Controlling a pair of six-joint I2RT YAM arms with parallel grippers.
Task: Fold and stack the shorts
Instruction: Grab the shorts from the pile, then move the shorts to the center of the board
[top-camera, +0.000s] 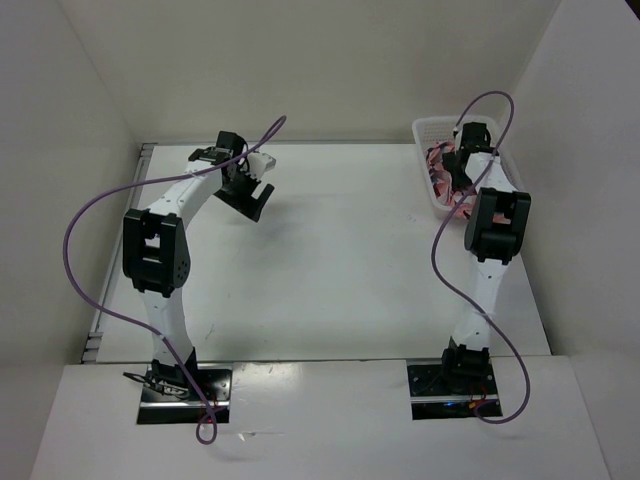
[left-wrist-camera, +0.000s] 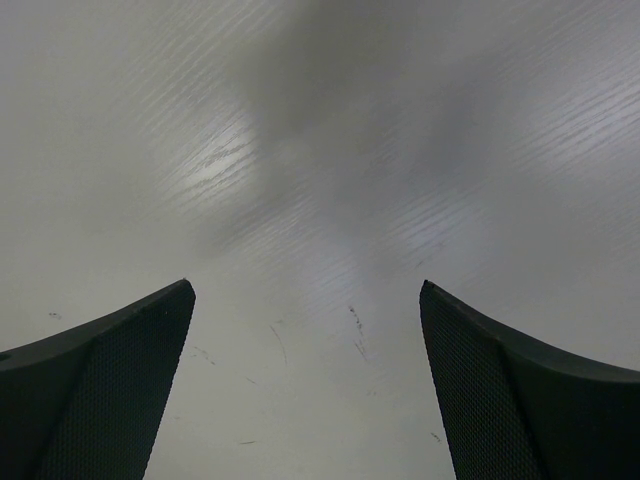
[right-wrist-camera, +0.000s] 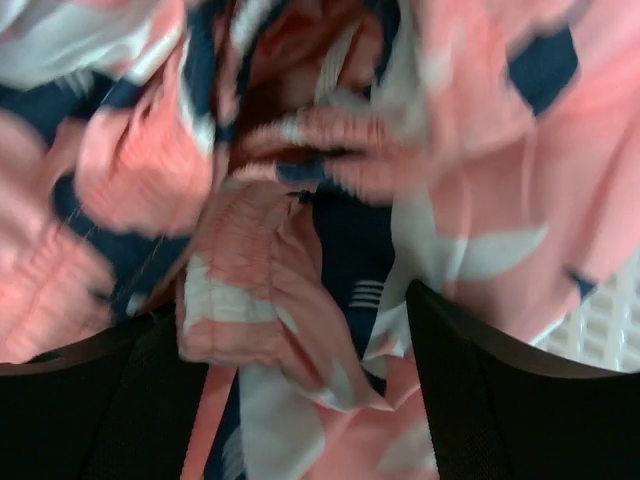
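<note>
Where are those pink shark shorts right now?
Seen from above, the shorts lie bunched in the white basket at the far right corner of the table, directly beneath the right gripper reaching into it.

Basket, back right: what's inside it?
The basket holds bunched salmon shorts with navy-white print, and the open right gripper is down among them. The pair count and the floor are hidden under cloth and the arm.

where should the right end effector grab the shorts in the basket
Pinch the raised, gathered ridge of the shorts that sits between the open fingers of the right end effector, coming straight down from above. The cloth lies crumpled in a heap, and the basket walls likely block any sideways approach.
</note>
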